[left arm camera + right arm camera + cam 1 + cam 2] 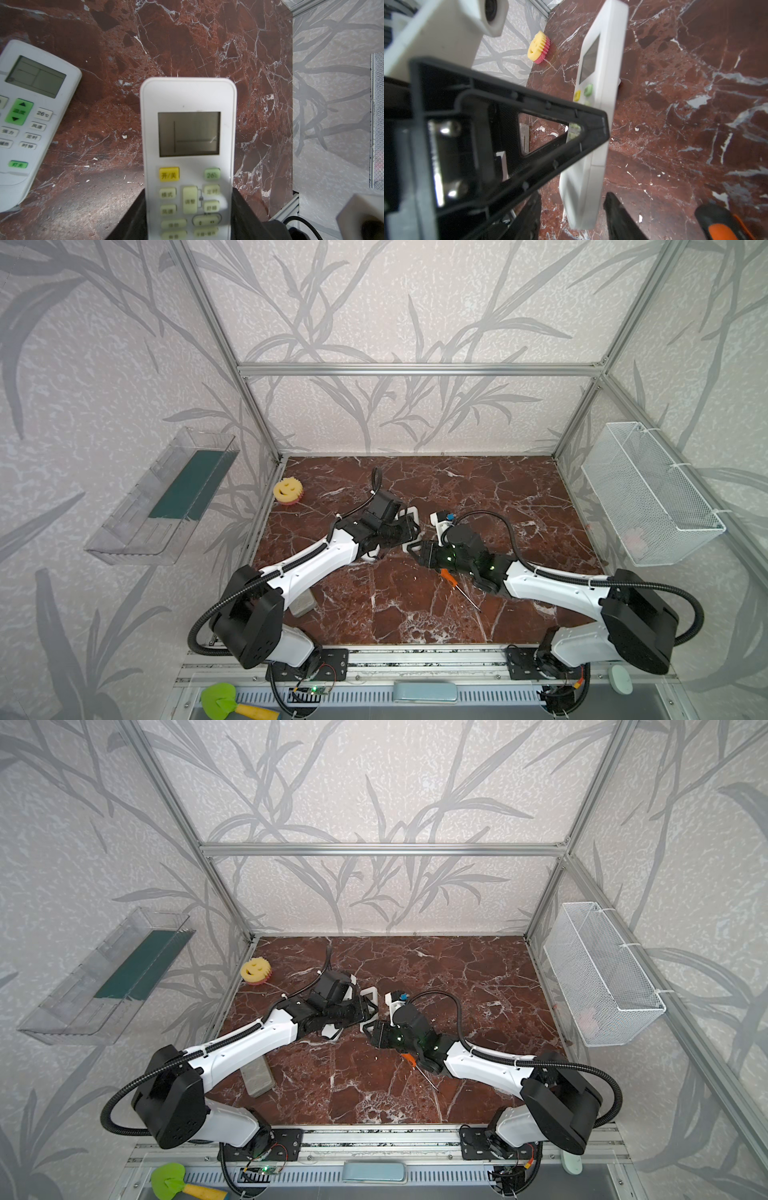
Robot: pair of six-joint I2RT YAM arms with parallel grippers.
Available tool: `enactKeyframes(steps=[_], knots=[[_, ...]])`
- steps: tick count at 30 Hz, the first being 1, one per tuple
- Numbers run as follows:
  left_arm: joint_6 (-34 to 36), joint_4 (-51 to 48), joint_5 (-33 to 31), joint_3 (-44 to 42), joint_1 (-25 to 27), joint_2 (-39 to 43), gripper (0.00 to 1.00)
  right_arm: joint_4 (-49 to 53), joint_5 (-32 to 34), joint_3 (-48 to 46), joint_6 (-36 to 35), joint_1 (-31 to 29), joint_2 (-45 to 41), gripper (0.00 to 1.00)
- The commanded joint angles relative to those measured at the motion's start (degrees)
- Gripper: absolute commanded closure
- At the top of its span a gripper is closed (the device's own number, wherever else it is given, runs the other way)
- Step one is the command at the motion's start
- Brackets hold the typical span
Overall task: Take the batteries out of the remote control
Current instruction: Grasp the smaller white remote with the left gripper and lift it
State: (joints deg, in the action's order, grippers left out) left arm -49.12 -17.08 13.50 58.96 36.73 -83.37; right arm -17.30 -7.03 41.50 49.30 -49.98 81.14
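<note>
The left gripper has a white remote clamped across its lower half, jaws pressed to both long edges. The button side faces its wrist camera, so the back faces away. That looks deliberate to me: one arm acts as a vice and presents the remote's free end to the other arm.

The right gripper comes at that end from the opposite side. Its jaws stand apart, one on each side of the remote's tip, and a strip of table shows between one finger and the casing. It has hold of nothing. I judge it is lining up to work the battery cover.

The batteries show in none of the views. If they are in this remote, they sit behind its back cover, which no camera shows me.

A second remote lies face up on the table just beside the held one, untouched. A screwdriver with an orange handle lies on the table partly under the right arm, within easy reach should the cover need prying.
</note>
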Motion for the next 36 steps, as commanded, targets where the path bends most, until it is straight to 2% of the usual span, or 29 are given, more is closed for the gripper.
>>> enactKeyframes(steps=[1, 7, 11, 14, 18, 19, 22, 24, 25, 30, 33, 36], knots=[[-1.24, 1.86, 0.04, -0.94, 0.34, 1.71, 0.67, -1.77, -1.06, 1.89, -1.45, -0.21, 0.94, 0.62], [-0.61, 1.58, -0.42, -0.84, 0.31, 1.64, 0.67, -1.13, -0.63, 2.49, -3.27, -0.21, 1.03, 0.8], [-0.74, 1.61, -0.62, -0.98, 0.36, 1.37, 0.67, -0.17, -0.54, 3.15, -4.76, -0.21, 0.95, 0.86], [-0.93, 1.88, -0.92, -1.21, 0.34, 1.52, 0.63, 0.82, 0.14, 3.45, -6.15, -0.21, 0.64, 0.89], [-0.97, 1.53, -0.89, -1.0, 0.31, 1.65, 0.46, 2.41, 1.67, 3.72, -9.1, -0.21, -0.21, 0.92], [-0.95, 1.61, -0.45, -1.07, 0.36, 1.65, 0.4, 3.47, 2.67, 3.81, -10.75, -0.29, -0.6, 0.93], [-1.05, 1.64, 0.57, -0.8, 0.22, 1.61, 0.31, 6.31, 6.42, 3.7, -16.25, -0.27, -1.82, 0.94], [-1.06, 0.59, 0.48, 0.02, 0.18, 1.72, 0.16, 8.89, 9.63, 3.62, -20.0, -0.3, -2.77, 0.95], [-1.06, -0.52, 0.03, 0.69, 0.18, 1.83, 0.01, 9.73, 11.11, 3.6, -22.02, -0.28, -3.24, 0.95], [0.27, -6.85, -2.75, 5.17, -0.42, 3.06, 0.01, 11.89, 16.93, 3.37, -30.58, -0.88, -4.54, 0.96], [-3.52, -10.95, -6.7, 6.94, -1.63, 4.44, 0.01, 12.15, 21.37, 3.29, -36.39, -2.27, -4.81, 0.96], [-9.01, -10.7, -4.83, 5.79, -4.86, 6.97, 0.01, 12.41, 25.83, 3.24, -42.07, -3.98, -4.55, 0.97]])
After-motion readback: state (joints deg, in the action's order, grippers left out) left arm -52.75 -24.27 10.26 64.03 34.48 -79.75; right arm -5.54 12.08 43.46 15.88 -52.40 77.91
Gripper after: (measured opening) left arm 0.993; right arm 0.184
